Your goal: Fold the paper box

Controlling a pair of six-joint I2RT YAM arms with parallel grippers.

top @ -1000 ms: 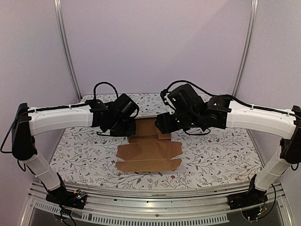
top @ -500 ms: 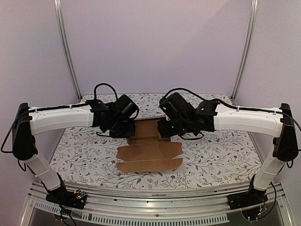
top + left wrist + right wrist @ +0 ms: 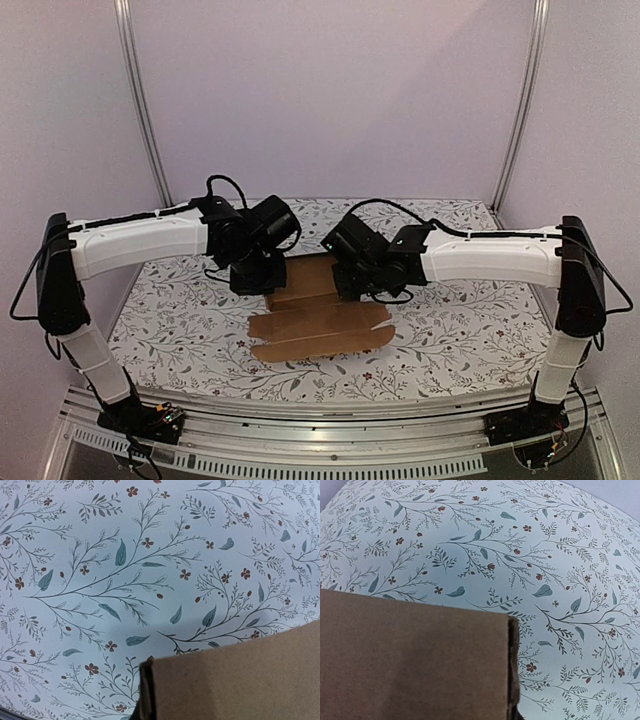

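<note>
Pale walls close in a table spread with a flowered cloth [image 3: 180,320], and mid-table lies the paper box [image 3: 318,330], mostly flat, its near flaps spread out and its far panel raised between the two arms. The left gripper [image 3: 262,280] seems pinched shut on that panel's left edge; cardboard fills only a corner of its wrist view. The right gripper [image 3: 352,285] presses close at the right edge, but I cannot tell its jaws. Most folding looks undone.
</note>
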